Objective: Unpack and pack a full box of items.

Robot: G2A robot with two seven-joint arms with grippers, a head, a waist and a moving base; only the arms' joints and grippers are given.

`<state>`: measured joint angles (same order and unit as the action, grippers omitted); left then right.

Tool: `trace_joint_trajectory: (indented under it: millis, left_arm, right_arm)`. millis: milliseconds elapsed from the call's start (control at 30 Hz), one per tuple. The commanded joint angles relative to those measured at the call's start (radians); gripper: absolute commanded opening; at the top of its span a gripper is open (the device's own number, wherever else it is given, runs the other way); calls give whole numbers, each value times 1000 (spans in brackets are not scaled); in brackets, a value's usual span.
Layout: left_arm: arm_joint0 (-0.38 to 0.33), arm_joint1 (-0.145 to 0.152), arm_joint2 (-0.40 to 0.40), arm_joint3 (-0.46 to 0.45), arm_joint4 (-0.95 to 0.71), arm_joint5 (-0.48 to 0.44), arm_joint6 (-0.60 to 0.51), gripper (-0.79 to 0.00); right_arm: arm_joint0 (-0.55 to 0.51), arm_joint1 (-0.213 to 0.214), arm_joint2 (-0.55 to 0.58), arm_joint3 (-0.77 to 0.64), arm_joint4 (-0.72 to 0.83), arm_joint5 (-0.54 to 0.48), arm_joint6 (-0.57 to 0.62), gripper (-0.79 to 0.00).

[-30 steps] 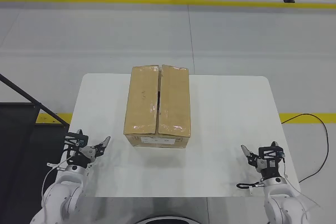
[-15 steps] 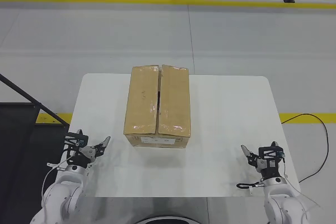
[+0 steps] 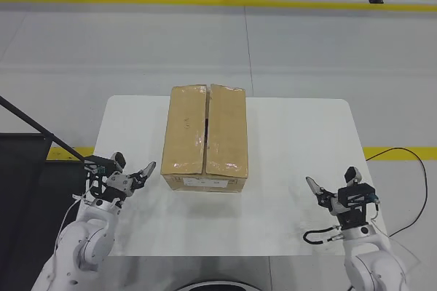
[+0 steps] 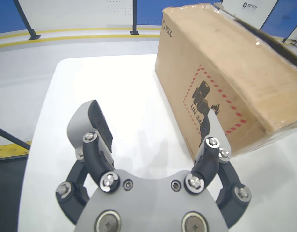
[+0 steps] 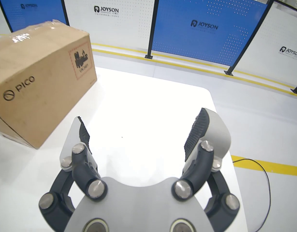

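Since the closed brown cardboard box (image 3: 205, 134) lies on the white rectangular surface (image 3: 298, 145) with its long axis and flap seam running away from the robot, the left pincer (image 3: 135, 163), spread apart, sits near its front corner. The right pincer (image 3: 329, 178), likewise apart, hangs well off, so the left arm looks nearer.

Bright even light glares off white table (image 5: 143, 102) and box (image 5: 42, 80) tape.
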<state>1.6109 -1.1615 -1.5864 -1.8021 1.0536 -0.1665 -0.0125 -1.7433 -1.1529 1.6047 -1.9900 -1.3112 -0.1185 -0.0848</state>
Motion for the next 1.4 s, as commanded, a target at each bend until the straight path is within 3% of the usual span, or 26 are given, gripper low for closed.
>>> trace_joint_trajectory:
  millis: [0,533,733,1367]
  left_arm:
    - [-5,-2,1,2,-23,5,4,0]
    - [-17,-5,-2,22,-37,31,-3,0]
    - [-49,-10,25,51,-24,60,-6,0]
    - [-104,-18,94,86,49,32,-26,0]
  right_arm:
    - [-9,0,1,-19,-12,-11,-7,0]
    - [-26,1,10,-35,-30,-17,-16,0]
    - [-26,1,10,-35,-30,-17,-16,0]
    - [-26,1,10,-35,-30,-17,-16,0]
